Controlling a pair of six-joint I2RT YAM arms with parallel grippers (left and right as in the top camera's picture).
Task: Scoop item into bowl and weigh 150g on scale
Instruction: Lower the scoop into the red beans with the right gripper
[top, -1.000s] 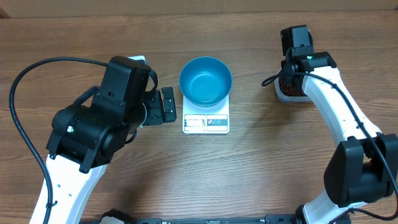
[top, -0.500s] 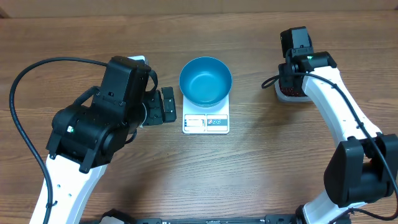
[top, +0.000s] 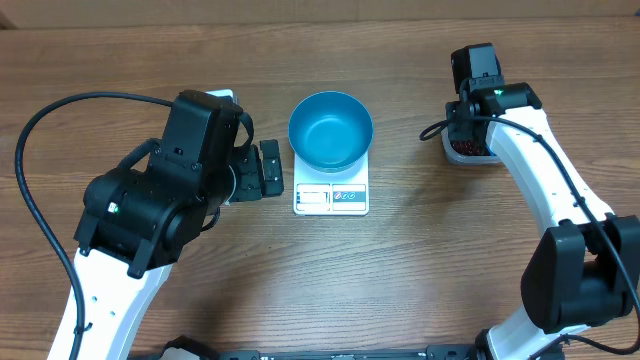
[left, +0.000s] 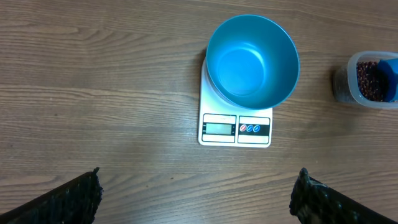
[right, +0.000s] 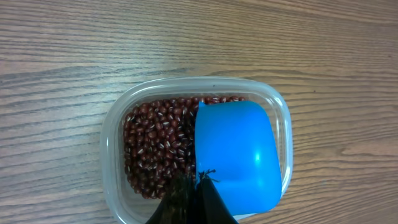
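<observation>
The left arm (top: 150, 215) is bulky and black above a white lower link. It bends in from the near left, and its gripper (top: 258, 172) is just left of the scale (top: 331, 198) with the jaws spread wide and nothing between them. In its wrist view the two ribbed black fingertips (left: 78, 198) stand at the near corners of the picture. A black cable (top: 40, 130) loops out to the left of the arm.

The right arm (top: 545, 200) rises from the near right as a long white link. It reaches far, and its gripper (top: 468, 135) points down into the tub (right: 186, 81). The jaws are pressed together, apparently on the handle of the scoop (right: 239, 155), which is hidden under the dark fingers.

The table (top: 420, 270) is brown wood-grain laminate with streaks running left to right. A pale strip (top: 300, 8) lines its far edge.

The beans (right: 155, 143) lie in the tub at the far right of the table, well apart from the scale. They are small, glossy and dark red-brown, heaped loosely in the tub's left part. The tub is clear plastic with rounded corners. The scoop is smooth bright blue and sits tilted in the tub's right part, touching the beans.

The bowl (top: 330, 128) is round, deep and teal, with no beans in it. It sits on the far part of the flat white scale. The scale's display (left: 217, 129) and three small buttons (left: 250, 129) show along its near edge.
</observation>
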